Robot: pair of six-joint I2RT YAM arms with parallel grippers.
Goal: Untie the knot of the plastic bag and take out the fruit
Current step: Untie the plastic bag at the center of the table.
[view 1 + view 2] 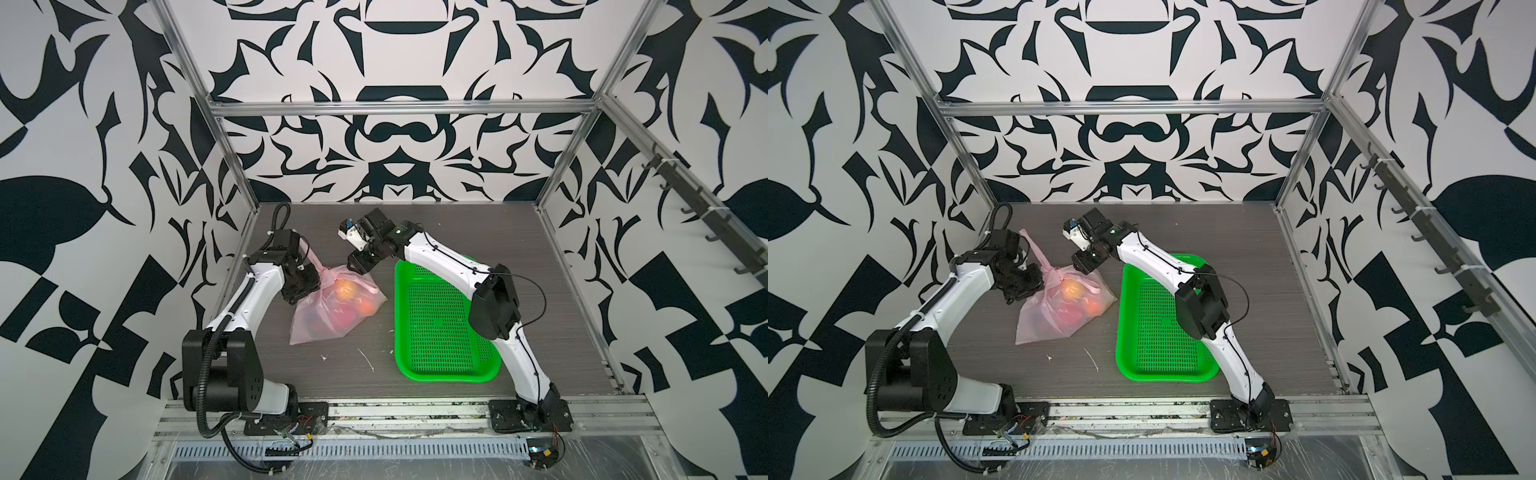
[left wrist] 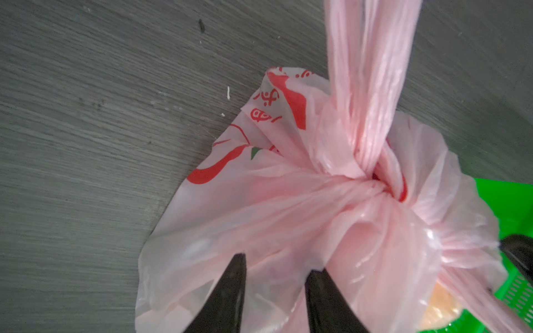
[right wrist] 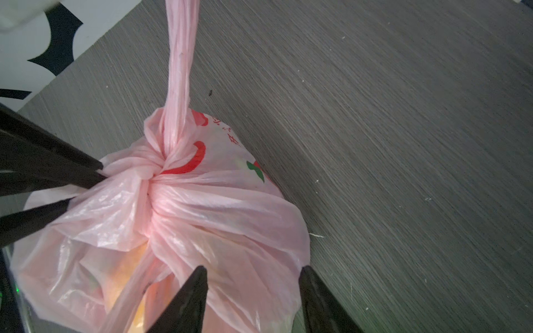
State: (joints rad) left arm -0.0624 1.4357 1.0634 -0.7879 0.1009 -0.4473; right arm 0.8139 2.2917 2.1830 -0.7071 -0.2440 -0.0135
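Plastic bag (image 3: 230, 219): thin, glossy, crinkled translucent pink film.
Tabletop (image 3: 403, 144): matt grey wood grain.
Basket (image 1: 446, 376): smooth green perforated plastic.

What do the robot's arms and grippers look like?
The left arm and right arm have white shells with black joints. A ribbed black hose follows the left, a thin black cable the right. The left gripper and right gripper have black pointed fingers.

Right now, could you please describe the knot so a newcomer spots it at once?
On the tabletop, a pink plastic bag lies beside the green basket. At the bag's far end sits the knot: the one tight twist in loose plastic.
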